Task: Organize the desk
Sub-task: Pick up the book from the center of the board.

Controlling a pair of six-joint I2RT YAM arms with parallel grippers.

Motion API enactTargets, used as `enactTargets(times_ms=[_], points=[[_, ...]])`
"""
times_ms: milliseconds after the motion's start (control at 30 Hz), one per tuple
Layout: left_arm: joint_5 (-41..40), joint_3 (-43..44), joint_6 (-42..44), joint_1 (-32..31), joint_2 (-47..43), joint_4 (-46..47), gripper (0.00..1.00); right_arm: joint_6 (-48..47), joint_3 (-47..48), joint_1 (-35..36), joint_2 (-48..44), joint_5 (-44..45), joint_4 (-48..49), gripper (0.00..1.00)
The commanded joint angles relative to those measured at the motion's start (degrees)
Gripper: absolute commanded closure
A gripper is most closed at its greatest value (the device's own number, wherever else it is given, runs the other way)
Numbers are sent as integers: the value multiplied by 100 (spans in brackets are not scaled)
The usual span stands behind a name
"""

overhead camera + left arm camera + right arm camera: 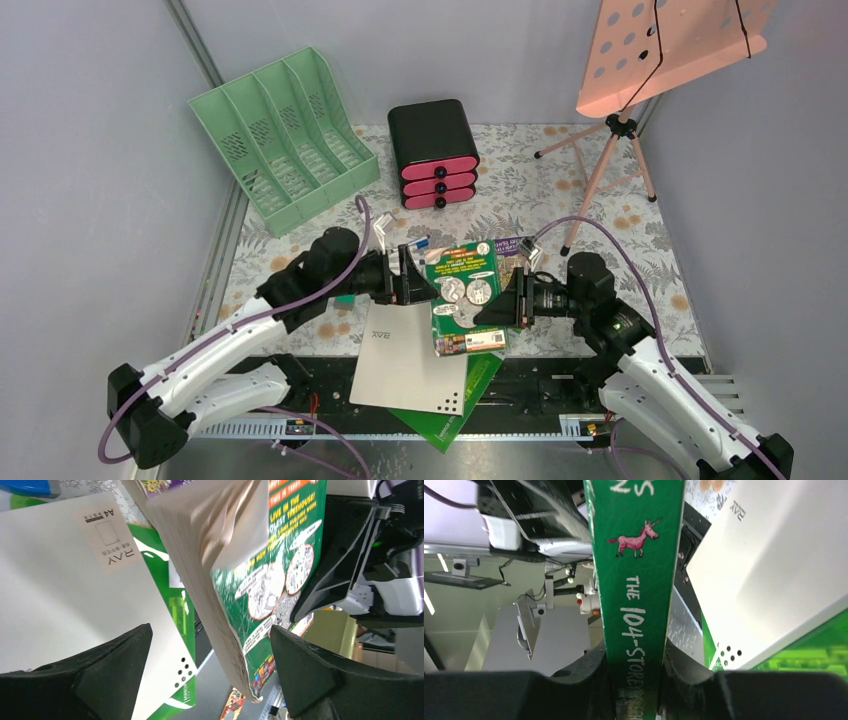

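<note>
Two claws meet over the near middle of the desk [640,270]: the right gripper [520,300] clenches the spine of a green book [462,285], the left gripper [408,275] gapes wide round its pages. Open room lies on the right side, and a white pad [405,355] overhangs the near edge. Only the right wrist view shows the pink unicorn [634,539]

I see my right gripper [636,685] clamped on the green book [638,580], its spine with a pink unicorn between the jaws; beside it a white pad [769,575] lies over a green folder [819,650].
</note>
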Motion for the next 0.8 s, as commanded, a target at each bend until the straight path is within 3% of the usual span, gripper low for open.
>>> enactTargets(times_ms=[0,133,367,533,767], points=[[36,827,981,84,308,-681,10,-452,233,44,-250,-547,-492,100],[-59,1670,1929,95,645,-1475,10,-656,264,40,-300,-751,-1010,100],[561,2710,3401,85,1344,-2316,8,-1300,520,78,-305,-1102,-1970,100],[1721,2914,3484,86,1911,-2308,8,-1385,556,230,-434,-1417,-2087,100],[2688,2744,3010,-112,2374,-1376,8,-1366,662,391,-508,-1602,-2079,100]])
